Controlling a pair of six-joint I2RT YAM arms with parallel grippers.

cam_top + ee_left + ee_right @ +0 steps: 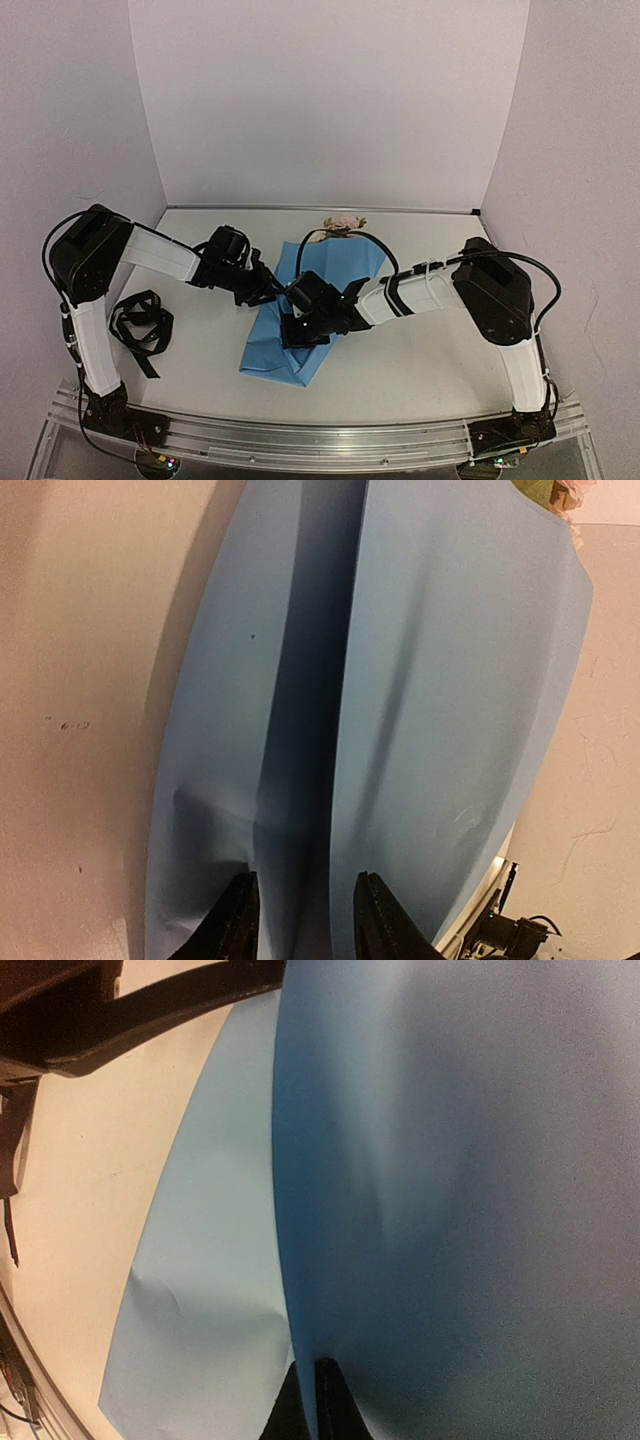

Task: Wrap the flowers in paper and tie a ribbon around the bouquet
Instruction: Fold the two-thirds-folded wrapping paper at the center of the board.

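The paper [298, 358] lies mid-table [430, 350], light blue face up. It is folded over lengthwise into a long bundle that runs from the near side toward the back wall. The flowers [343, 222] are almost wholly covered by it; only pale rose heads and a bit of green leaf poke out at its far end. Both arms reach in over the bundle and block the overhead view of its middle. The right end effector [318, 1375] is pinched closed on the edge of the upper paper flap, which runs straight down into its fingertips. The left end effector [303, 878] sits at the bundle's left side with its jaws partly apart. They straddle the shadowed crease between the two paper folds; whether they touch the sheet cannot be told. The ribbon [140, 322] lies in a loose black tangle on the table well to the left, beside the left arm's upright link and apart from the paper. White panels close in the back and sides.
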